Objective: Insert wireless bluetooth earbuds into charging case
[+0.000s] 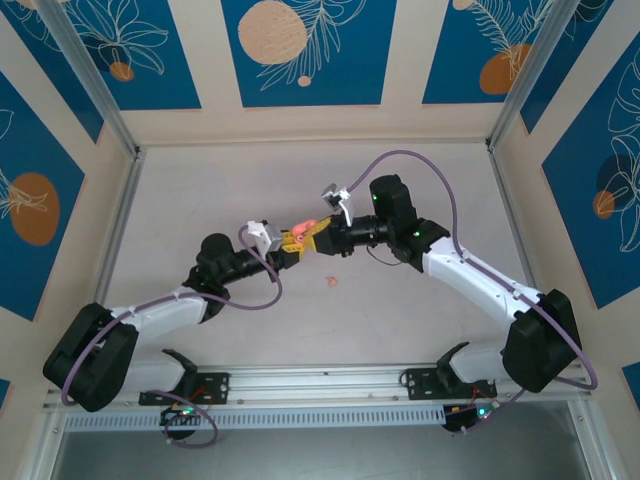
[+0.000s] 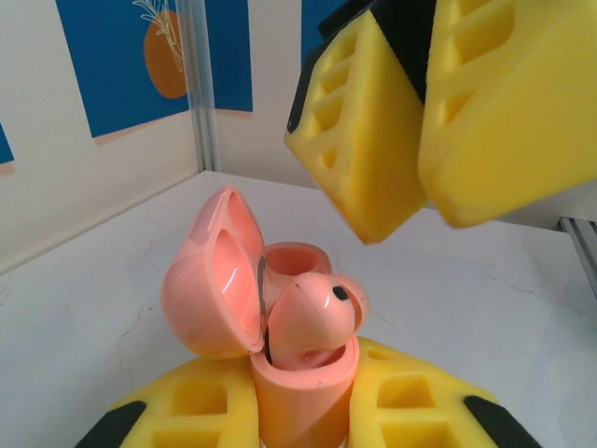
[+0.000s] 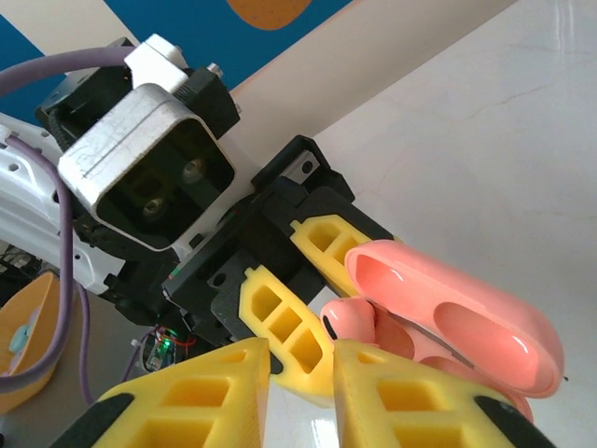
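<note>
With the left fingers [image 2: 410, 411] clenched on the open case [image 2: 303, 397], the right fingers [image 2: 373, 140], narrowly parted and empty just above, should gently press the earbud [image 2: 312, 313] sitting proud in its well straight down until seated.

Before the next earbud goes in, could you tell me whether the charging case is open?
Open: the charging case lid is swung back, exposing an earbud.

White table [image 1: 200, 200] walled by blue leaf-print panels [image 1: 350, 80]; perhaps an orange bowl [image 3: 28, 327] in right wrist view.
</note>
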### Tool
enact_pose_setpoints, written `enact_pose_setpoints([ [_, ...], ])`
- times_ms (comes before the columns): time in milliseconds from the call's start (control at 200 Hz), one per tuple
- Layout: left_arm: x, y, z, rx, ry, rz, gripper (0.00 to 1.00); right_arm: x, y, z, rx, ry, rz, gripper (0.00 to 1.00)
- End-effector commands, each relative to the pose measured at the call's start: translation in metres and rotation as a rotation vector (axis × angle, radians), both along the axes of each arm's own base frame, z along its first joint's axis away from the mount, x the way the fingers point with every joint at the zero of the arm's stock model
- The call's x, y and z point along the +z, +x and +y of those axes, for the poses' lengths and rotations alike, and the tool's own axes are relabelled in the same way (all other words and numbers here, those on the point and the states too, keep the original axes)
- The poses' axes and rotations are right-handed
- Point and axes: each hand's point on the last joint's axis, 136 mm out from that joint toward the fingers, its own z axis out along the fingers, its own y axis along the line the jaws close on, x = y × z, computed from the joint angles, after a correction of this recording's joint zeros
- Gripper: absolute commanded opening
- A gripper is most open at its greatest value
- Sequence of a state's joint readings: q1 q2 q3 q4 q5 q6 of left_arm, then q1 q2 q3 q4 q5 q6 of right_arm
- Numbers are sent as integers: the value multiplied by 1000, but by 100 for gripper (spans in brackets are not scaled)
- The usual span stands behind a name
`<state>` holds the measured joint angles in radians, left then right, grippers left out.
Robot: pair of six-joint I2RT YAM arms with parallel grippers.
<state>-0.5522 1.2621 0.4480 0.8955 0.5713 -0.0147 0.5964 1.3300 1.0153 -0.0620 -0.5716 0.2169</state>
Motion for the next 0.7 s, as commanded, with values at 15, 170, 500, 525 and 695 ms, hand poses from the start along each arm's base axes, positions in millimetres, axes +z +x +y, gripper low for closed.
enact_pose_setpoints([
  [15, 14, -1, 1, 5, -11, -54, 16, 3, 1, 4, 3, -3, 17, 22],
  [170, 15, -1, 2, 7, -13, -54, 16, -1, 3, 5, 0, -12, 17, 22],
  [500, 18, -2, 2, 9, -18, -57, 16, -3, 9, 9, -3, -26, 8, 15],
  [525, 18, -2, 2, 8, -18, -59, 16, -3, 10, 9, -6, -27, 8, 15],
  [695, 20, -2, 3, 8, -17, -61, 16, -2, 16, 9, -31, -36, -11, 13],
])
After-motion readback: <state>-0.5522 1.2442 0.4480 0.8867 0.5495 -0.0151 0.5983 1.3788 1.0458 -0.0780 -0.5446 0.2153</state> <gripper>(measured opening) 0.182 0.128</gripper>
